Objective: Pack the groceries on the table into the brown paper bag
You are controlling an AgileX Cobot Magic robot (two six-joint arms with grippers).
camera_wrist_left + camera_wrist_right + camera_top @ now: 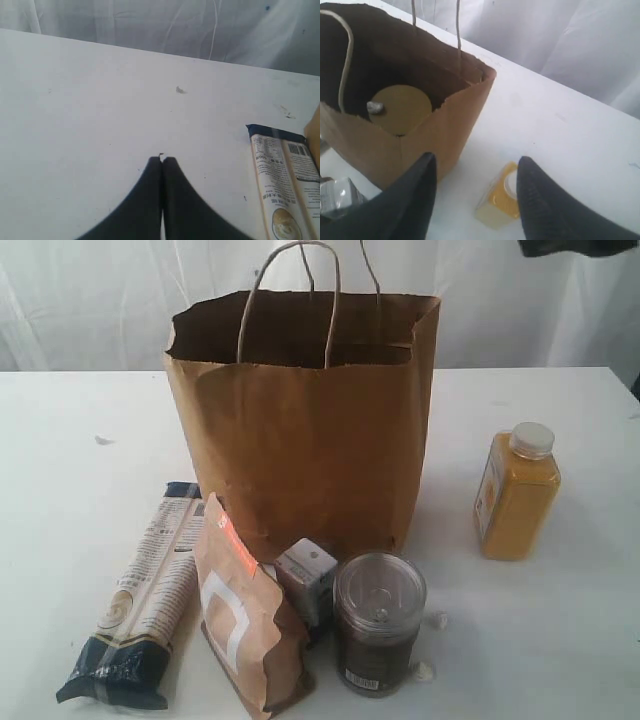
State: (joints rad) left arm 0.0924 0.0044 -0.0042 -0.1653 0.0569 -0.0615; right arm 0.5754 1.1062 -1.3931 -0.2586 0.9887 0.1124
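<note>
The brown paper bag (300, 440) stands open mid-table. Inside it, the right wrist view shows a wide tan disc (400, 107) deep in the brown paper bag (445, 125). My right gripper (477, 159) hangs open and empty high above the bag's corner and the yellow juice bottle (497, 200). That bottle (517, 495) stands upright to the right of the bag. In front of the bag are the pasta packet (140, 610), the brown-orange pouch (240, 620), the small carton (308, 575) and the pull-tab can (378, 625). My left gripper (161, 159) is shut and empty over bare table, near the pasta packet (285, 185).
The white table (80, 440) runs wide on both sides of the bag, with small marks and scraps (104, 440). A white curtain closes the back. A dark shape (580, 245) shows at the exterior view's top right edge.
</note>
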